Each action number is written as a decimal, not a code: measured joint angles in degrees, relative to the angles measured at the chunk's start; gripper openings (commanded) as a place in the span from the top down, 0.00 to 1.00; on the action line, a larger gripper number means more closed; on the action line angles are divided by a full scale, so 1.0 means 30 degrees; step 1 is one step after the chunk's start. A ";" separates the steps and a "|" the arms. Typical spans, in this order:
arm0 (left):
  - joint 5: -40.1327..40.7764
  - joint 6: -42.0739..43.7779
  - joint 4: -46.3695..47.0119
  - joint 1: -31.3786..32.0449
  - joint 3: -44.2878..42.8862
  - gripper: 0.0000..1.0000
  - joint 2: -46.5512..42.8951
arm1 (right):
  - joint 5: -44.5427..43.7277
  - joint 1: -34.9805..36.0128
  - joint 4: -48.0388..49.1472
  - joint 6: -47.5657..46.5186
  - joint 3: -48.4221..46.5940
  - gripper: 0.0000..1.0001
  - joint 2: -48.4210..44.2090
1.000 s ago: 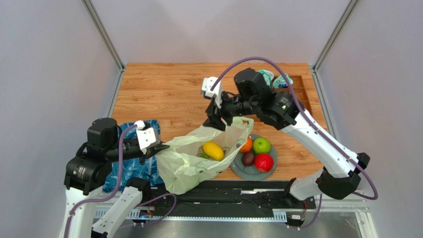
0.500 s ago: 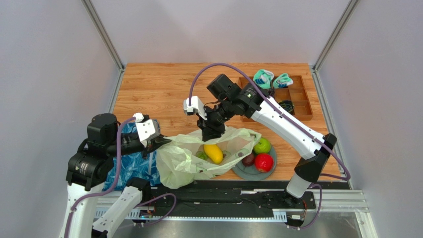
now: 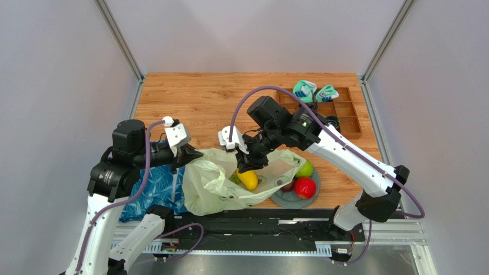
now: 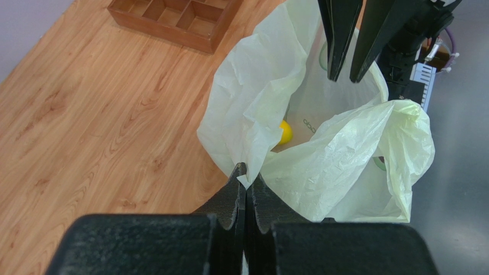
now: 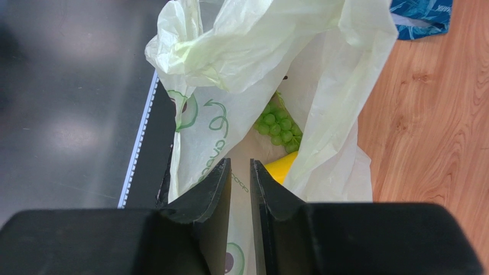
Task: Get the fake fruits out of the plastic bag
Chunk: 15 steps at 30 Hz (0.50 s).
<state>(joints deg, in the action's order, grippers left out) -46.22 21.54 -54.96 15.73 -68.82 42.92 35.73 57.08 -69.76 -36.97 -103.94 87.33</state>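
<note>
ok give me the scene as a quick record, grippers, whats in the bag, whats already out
left gripper: shut on the rim of the plastic bag, holding its mouth up
right gripper: slightly open, empty, pointing into the bag mouth
in bag: yellow mango, green grape bunch
on grey plate: green apple, red apple, dark fruit
elsewhere: blue bag under the left arm; socks in wooden tray

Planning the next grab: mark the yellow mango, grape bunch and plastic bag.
yellow mango [image 3: 247, 179], top view, its middle.
grape bunch [image 5: 278, 126], right wrist view, cluster centre.
plastic bag [image 4: 253, 153], left wrist view, rim above pinch.
</note>
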 measured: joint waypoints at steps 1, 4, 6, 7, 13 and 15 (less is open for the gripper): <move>0.0007 -0.0066 0.0044 0.0000 -0.0015 1.00 0.0080 | 0.0036 0.0000 -0.0029 -0.0015 0.0036 0.78 0.0182; 0.0015 -0.0306 0.0029 -0.0007 -0.0503 1.00 0.0554 | -0.0233 0.0087 0.0474 0.0036 0.0976 1.00 0.0459; 0.0015 -0.0379 0.0000 -0.0007 -0.0911 1.00 0.0678 | -0.1180 0.0211 0.1064 0.0226 0.1982 1.00 0.0554; 0.0058 -0.0474 -0.0022 -0.0007 -0.1049 1.00 0.0641 | -0.1931 0.0313 0.1523 0.0401 0.2616 1.00 0.0619; 0.0474 -0.0750 -0.0233 -0.0007 -0.1035 1.00 -0.0379 | -0.5894 0.0605 0.4597 0.1792 0.6047 0.39 0.1545; 0.0554 -0.0670 -0.0437 -0.0007 -0.0874 1.00 -0.0823 | -0.6761 0.0634 0.5428 0.2812 0.6900 0.11 0.1938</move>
<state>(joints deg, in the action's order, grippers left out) -44.56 19.53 -56.27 15.70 -71.44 40.45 15.44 58.98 -53.47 -28.53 -83.24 93.14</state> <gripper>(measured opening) 0.008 0.548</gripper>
